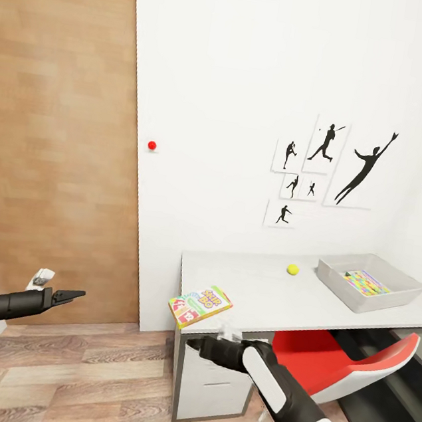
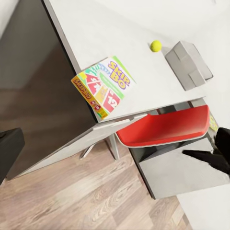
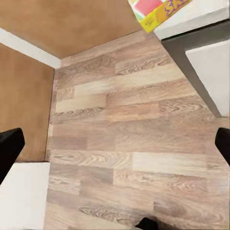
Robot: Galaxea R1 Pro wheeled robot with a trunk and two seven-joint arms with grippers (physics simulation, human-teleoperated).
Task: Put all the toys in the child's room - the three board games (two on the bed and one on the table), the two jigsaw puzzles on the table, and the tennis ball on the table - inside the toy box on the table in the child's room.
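The SKIP-BO board game lies flat on the near left corner of the table, overhanging its edge; it also shows in the left wrist view. Farther back rests the tennis ball. At the table's right end stands the grey toy box, with a bright jigsaw puzzle inside. My right gripper hangs open just below the SKIP-BO corner, its fingers wide apart over the floor. My left gripper is open and empty, well left of the table. The bed is partly in view.
A red chair is tucked under the table, beside a grey drawer unit. A wooden door fills the left wall. Wood floor spreads between door and table. Silhouette posters hang above the table.
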